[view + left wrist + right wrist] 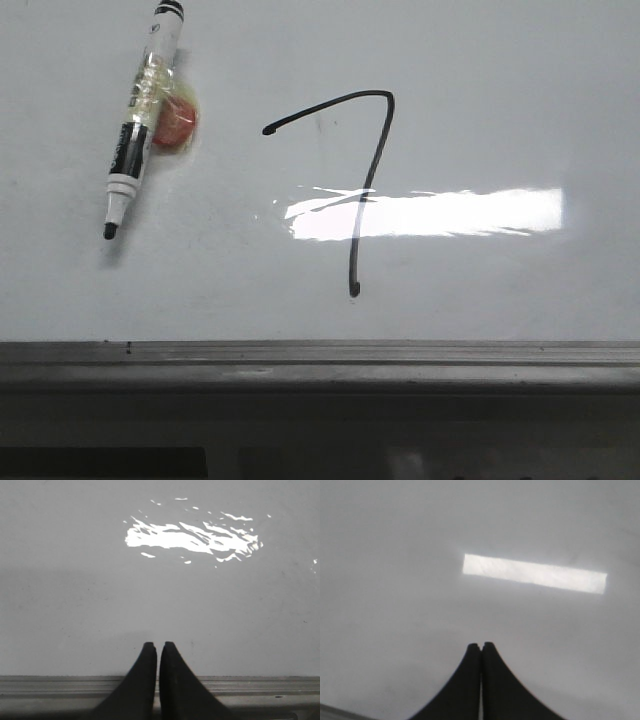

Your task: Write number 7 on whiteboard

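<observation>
A black hand-drawn number 7 [368, 180] stands on the whiteboard [500, 100] in the front view, its downstroke crossing a bright glare patch [430, 213]. A black-and-white marker [142, 120] lies uncapped on the board at the far left, tip toward the near edge. Neither gripper shows in the front view. My left gripper [158, 645] is shut and empty over bare board just past the frame edge [250, 685]. My right gripper [481, 645] is shut and empty over bare board. The 7 and the marker are out of both wrist views.
A red-and-yellow round thing [175, 120] sits against the marker's barrel. The board's dark grey metal frame [320, 365] runs along the near edge. Glare patches show in the left wrist view [190, 535] and the right wrist view [535, 573].
</observation>
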